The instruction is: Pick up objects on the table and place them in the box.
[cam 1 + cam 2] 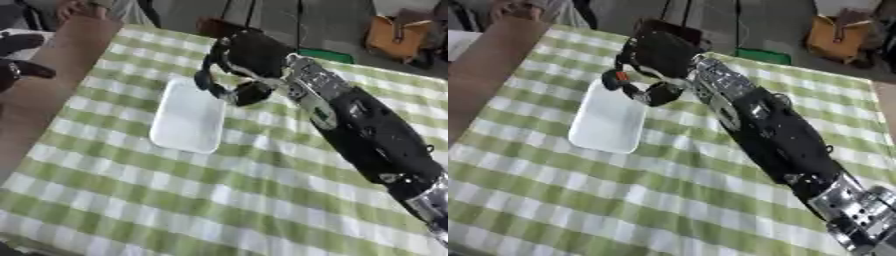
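Left eye view. Right hand [249, 62] reaches in from about 4 o'clock, across the green-checked tablecloth [219, 200], and hangs over the upper end of the white tray [186, 120], presumably the box the task names. The fingers are curled downward with the thumb [252, 93] bent below them. Whether they close on anything I cannot tell from here. The tray lies at about 9 o'clock from the hand's wrist, and what shows of its floor is bare white. A dark shape at the 9 o'clock edge may be the left hand [22, 70]; its fingers cannot be read.

Right eye view. Same pose. A small orange-red spot [622, 76] shows among the curled fingers at the tray's upper left corner, 10 o'clock from the thumb; it could be a held item or a part of the hand, undecided. No loose items can be made out on the cloth in this view.

Judgement: the hand looks to be at the placing stage over the tray. Nothing visibly sits in the tray, so the count placed reads as none, and what is left cannot be settled.
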